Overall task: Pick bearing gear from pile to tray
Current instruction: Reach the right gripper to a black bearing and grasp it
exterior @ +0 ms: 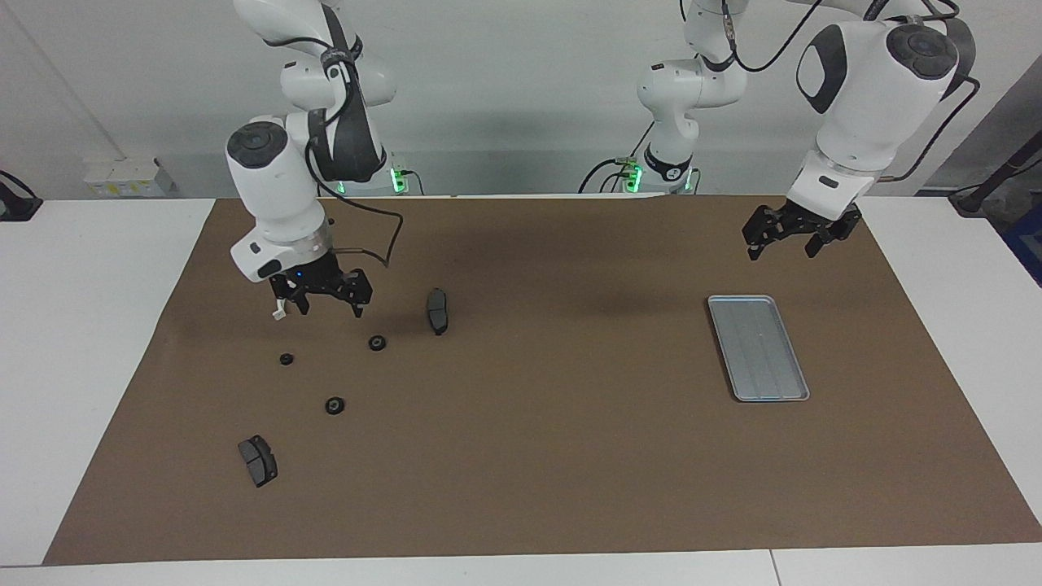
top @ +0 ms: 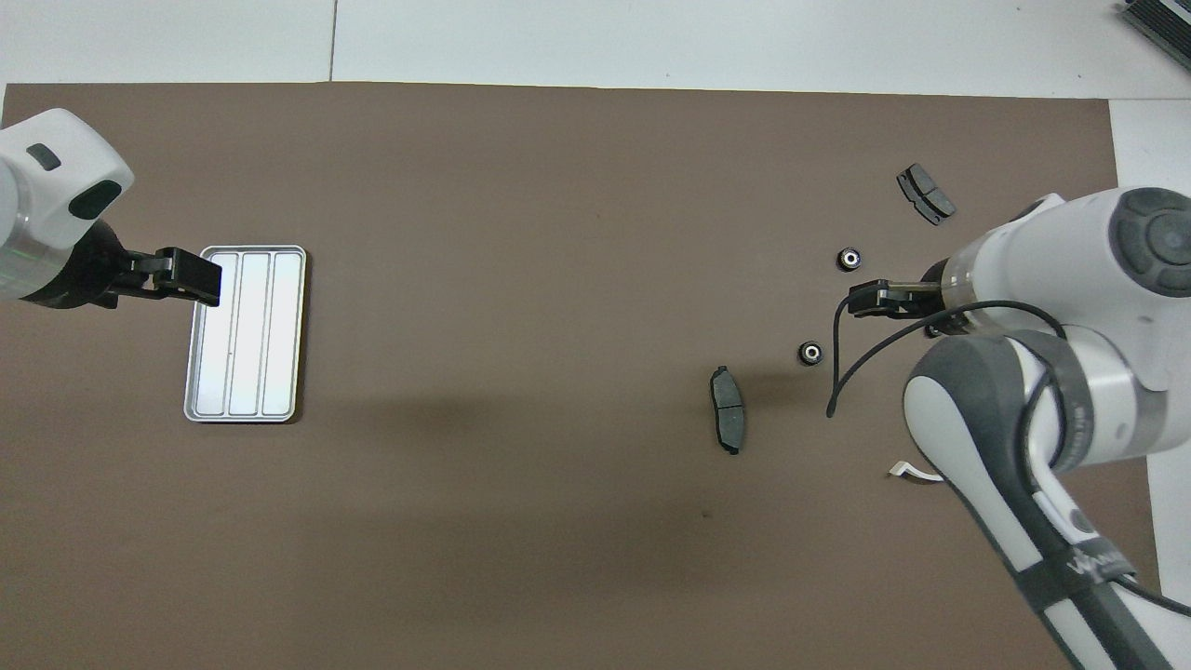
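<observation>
In the overhead view, at nine o'clock on the brown mat (top: 521,233), you had the tray (top: 247,335) lying flat toward the left arm's end of the table, with only its bare ribbed floor showing. Your left gripper (exterior: 783,247) hung high over the tray's left long edge in the overhead view, at about twelve o'clock from the tray in the facing view. Its fingers were spread wide and held nothing; that arm waited.

Toward three o'clock in that overhead view lay the pile. First came one brake pad (top: 728,409) on the mat, then the bearing gears, all flat on the mat and well apart from the tray. One gear (top: 810,353) sat beside that pad, a second gear (top: 848,259) farther from the robots, and a third gear (exterior: 286,359) was mostly covered by the arm from above.

Your right gripper (exterior: 327,308) hung low over the pile with its fingers wide apart and nothing between them. In the facing view the first gear lay at its four o'clock, the second at its six o'clock and the third at its seven o'clock; it touched none of them. The white bracket (top: 907,472) was largely hidden under the wrist, one end showing. The other brake pad (top: 925,194) lay at the pile's edge farthest from the robots.
</observation>
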`<state>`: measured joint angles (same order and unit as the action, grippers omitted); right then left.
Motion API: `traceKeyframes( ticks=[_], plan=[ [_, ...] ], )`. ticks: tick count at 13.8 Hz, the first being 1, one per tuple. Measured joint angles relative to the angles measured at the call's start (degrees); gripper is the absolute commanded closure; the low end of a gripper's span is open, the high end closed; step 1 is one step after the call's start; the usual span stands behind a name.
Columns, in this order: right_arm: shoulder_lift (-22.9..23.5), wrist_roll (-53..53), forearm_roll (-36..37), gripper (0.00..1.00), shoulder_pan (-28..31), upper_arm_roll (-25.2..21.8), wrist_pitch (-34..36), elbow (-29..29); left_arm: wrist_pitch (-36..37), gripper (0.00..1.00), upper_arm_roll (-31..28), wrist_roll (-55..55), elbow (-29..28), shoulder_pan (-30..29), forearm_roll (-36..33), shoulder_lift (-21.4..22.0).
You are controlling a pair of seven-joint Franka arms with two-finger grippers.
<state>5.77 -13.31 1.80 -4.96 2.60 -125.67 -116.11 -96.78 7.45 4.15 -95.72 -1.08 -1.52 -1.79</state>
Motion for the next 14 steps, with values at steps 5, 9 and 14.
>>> traceKeyframes(
  ticks=[5,9,14],
  plan=[
    [4.88,0.0,0.09,0.0,-2.31,0.02,-8.8,-4.34,0.0,0.0,0.0,0.0,0.0,0.0,0.0,0.0],
    [6.42,0.0,0.15,0.0,-2.36,0.02,-15.19,-6.73,0.0,0.0,0.0,0.0,0.0,0.0,0.0,0.0],
    [8.46,0.0,0.73,0.14,-2.41,0.02,-17.28,-7.94,0.0,0.0,0.0,0.0,0.0,0.0,0.0,0.0]
  ],
)
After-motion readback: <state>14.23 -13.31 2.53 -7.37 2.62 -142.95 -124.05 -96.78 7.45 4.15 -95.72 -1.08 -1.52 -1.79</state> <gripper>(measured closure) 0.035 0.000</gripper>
